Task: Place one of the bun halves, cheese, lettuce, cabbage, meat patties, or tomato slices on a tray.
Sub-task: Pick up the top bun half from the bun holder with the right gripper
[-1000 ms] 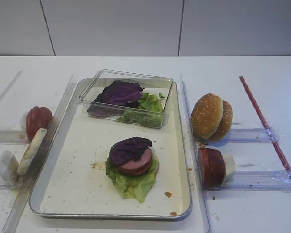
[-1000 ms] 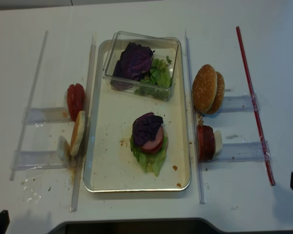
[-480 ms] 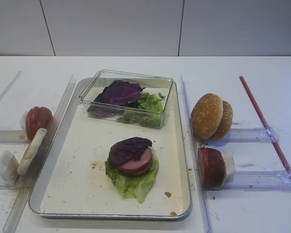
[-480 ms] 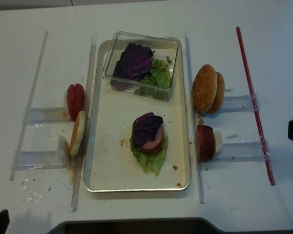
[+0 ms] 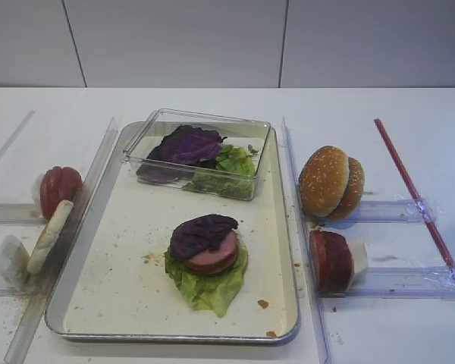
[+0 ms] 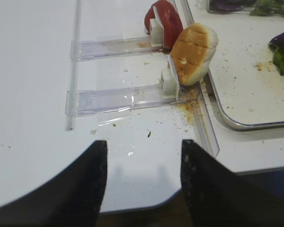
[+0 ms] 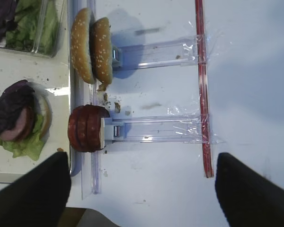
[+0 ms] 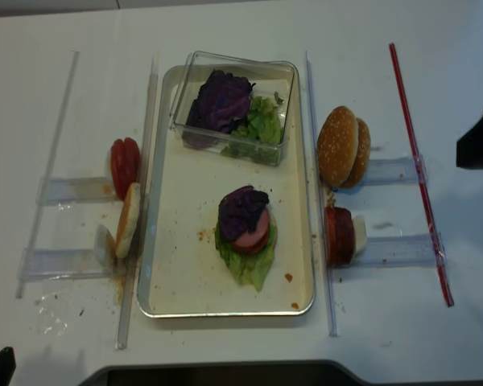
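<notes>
Along the realsense view's right edge, the open, empty right gripper [image 8: 479, 143] is cut off.

Golden sesame-speckled buns [image 5: 331, 182], purple cabbage [image 5: 202, 233] over pink meat [image 5: 212, 256], green lettuce [image 5: 206, 284], silver tray [image 5: 167, 336], white tabletop [image 5: 394, 326], red strip [image 5: 417, 201].

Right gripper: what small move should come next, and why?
Probably bring the right gripper toward the bun halves standing in their rack. Its jaws are open and empty, and the stack on the tray ends at cabbage, with no top bun.
</notes>
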`<state>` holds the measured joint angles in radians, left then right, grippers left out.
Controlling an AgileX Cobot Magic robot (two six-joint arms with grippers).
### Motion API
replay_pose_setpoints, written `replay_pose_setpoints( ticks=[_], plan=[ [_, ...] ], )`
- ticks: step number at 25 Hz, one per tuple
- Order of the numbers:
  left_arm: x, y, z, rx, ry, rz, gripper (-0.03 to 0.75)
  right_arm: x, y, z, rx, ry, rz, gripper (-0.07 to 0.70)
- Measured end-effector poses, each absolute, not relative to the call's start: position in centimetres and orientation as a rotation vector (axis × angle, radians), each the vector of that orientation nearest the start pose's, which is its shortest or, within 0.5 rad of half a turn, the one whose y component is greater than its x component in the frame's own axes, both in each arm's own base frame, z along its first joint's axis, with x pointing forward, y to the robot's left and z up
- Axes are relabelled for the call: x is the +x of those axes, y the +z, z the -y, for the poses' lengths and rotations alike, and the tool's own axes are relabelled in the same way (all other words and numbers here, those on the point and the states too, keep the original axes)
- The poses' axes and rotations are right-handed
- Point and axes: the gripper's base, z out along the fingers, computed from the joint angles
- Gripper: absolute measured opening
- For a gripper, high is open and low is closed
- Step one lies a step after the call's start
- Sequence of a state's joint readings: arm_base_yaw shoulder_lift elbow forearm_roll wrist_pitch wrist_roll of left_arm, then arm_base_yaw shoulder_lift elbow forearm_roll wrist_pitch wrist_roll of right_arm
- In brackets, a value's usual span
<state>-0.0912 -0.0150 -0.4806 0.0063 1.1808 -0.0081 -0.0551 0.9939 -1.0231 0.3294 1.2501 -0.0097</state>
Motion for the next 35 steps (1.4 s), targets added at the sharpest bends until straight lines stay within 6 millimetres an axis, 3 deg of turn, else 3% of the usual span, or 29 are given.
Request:
replay_pose_setpoints(
  ticks=[7, 17, 22, 29, 35],
  plan=[
    [-1.0, 26.2, -0.1, 0.089, -0.049, -2.167, 0.341, 20.4, 35.8, -2.7, 0.068, 0.488, -2.707, 0.627],
    [-1.0, 26.2, -0.1, 0.089, -0.049, -2.167, 0.341, 26.3, 33.5, -9.3, -0.127, 0.453, -2.835, 0.627],
    [-1.0, 26.2, -0.1, 0.089, -0.049, -2.167, 0.341, 28.9, 31.8, -11.6, -0.179, 0.453, -2.876, 0.627],
    [-1.0, 26.2, -0.1, 0.089, -0.049, -2.167, 0.341, 31.7, 29.5, -12.8, -0.183, 0.442, -2.93, 0.626],
    [-1.0, 26.2, -0.1, 0.089, -0.049, -2.167, 0.341, 32.9, 28.2, -13.2, -0.176, 0.434, -2.956, 0.626]
  ],
)
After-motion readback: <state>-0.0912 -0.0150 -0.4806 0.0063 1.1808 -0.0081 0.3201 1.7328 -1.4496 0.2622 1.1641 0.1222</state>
